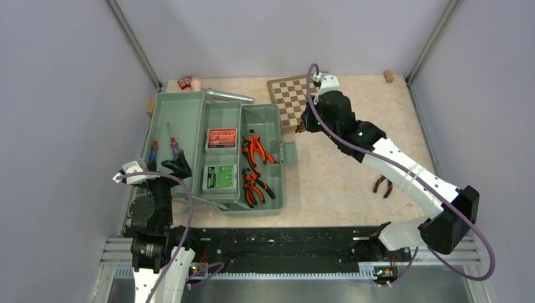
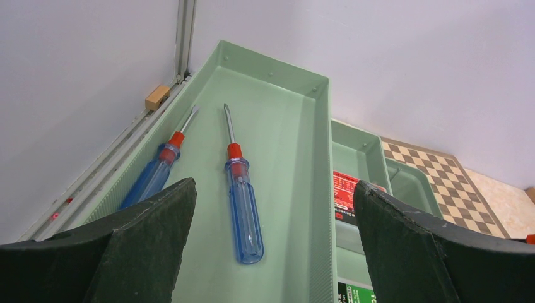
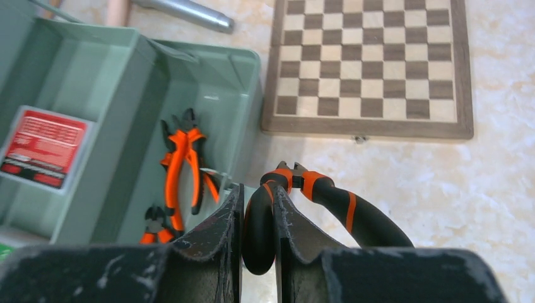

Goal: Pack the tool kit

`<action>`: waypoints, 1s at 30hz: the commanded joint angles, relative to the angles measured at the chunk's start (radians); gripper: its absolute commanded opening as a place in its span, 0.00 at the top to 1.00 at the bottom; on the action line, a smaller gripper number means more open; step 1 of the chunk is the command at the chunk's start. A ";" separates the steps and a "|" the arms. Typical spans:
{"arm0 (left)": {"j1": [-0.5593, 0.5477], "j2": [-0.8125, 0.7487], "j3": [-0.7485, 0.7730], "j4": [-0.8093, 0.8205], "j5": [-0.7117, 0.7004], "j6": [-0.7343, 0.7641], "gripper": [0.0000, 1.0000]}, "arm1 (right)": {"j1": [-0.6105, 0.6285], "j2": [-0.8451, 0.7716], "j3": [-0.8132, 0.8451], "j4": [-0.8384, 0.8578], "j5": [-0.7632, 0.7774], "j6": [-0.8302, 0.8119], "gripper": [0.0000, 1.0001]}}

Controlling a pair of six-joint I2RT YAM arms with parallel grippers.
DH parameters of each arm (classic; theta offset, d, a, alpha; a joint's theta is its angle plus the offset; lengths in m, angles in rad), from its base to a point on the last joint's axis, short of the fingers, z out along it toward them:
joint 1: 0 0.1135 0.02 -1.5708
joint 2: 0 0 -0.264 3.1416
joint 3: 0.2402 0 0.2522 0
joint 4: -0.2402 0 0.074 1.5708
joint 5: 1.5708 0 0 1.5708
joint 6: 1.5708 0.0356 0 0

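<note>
The sage-green toolbox (image 1: pixel 183 120) lies open on the left. Two blue screwdrivers (image 1: pixel 173 146) lie in its left compartment. A red bit case (image 1: pixel 221 137), a green bit case (image 1: pixel 220 177) and several orange-handled pliers (image 1: pixel 255 151) sit in its right trays. My left gripper (image 1: pixel 176 165) is open and empty above the screwdrivers (image 2: pixel 243 202). My right gripper (image 1: pixel 304 126) is shut on one handle of another orange-and-black pliers (image 3: pixel 328 196), held just right of the box's rim (image 3: pixel 243 95). A further pair of pliers (image 1: pixel 383 186) lies on the table at the right.
A brown-and-cream chessboard (image 1: pixel 291 98) lies behind the right gripper. A silver metal tube rests at the box's far edge. Small red pieces (image 1: pixel 184 82) and a wooden block (image 1: pixel 388 76) sit by the back wall.
</note>
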 commanded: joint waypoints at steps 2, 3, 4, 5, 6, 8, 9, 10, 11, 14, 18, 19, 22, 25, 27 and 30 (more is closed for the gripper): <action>-0.002 -0.003 -0.001 0.026 -0.002 0.000 0.01 | 0.096 -0.038 0.160 0.115 0.033 -0.041 1.00; -0.002 -0.004 -0.001 0.026 -0.002 0.000 0.01 | 0.114 -0.030 0.175 0.125 0.035 -0.045 1.00; -0.002 -0.003 -0.001 0.026 -0.002 0.001 0.01 | 0.133 -0.022 0.189 0.139 0.035 -0.049 1.00; -0.002 -0.002 -0.001 0.026 -0.002 0.001 0.01 | 0.152 -0.011 0.203 0.149 0.034 -0.052 1.00; -0.002 -0.004 -0.001 0.026 -0.003 0.001 0.01 | 0.169 0.000 0.218 0.167 0.031 -0.054 1.00; -0.002 -0.004 -0.001 0.025 -0.003 0.001 0.01 | 0.201 0.026 0.236 0.191 0.025 -0.055 1.00; -0.002 -0.005 -0.002 0.026 -0.003 0.001 0.01 | 0.216 0.041 0.243 0.203 0.025 -0.056 1.00; -0.001 -0.004 -0.002 0.026 -0.002 0.001 0.01 | 0.237 0.057 0.250 0.212 0.025 -0.055 1.00; -0.002 -0.003 -0.001 0.026 -0.003 0.001 0.01 | 0.253 0.073 0.255 0.223 0.030 -0.058 1.00; -0.002 -0.005 -0.001 0.026 -0.003 0.001 0.01 | 0.291 0.131 0.250 0.262 0.071 -0.069 1.00; -0.002 -0.008 -0.001 0.025 -0.003 0.000 0.01 | 0.306 0.196 0.223 0.328 0.103 -0.049 1.00; -0.002 -0.009 -0.001 0.024 -0.003 0.001 0.01 | 0.311 0.208 0.209 0.355 0.120 -0.047 1.00; -0.002 -0.013 -0.001 0.025 -0.004 0.001 0.01 | 0.322 0.240 0.155 0.452 0.156 -0.039 1.00; -0.002 -0.013 -0.001 0.023 -0.006 0.001 0.01 | 0.342 0.271 0.106 0.512 0.183 -0.027 1.00; -0.002 -0.016 -0.001 0.023 -0.007 0.001 0.01 | 0.374 0.278 0.050 0.545 0.232 -0.024 1.00; -0.002 -0.018 -0.001 0.023 -0.007 0.000 0.01 | 0.407 0.279 -0.013 0.555 0.222 0.021 1.00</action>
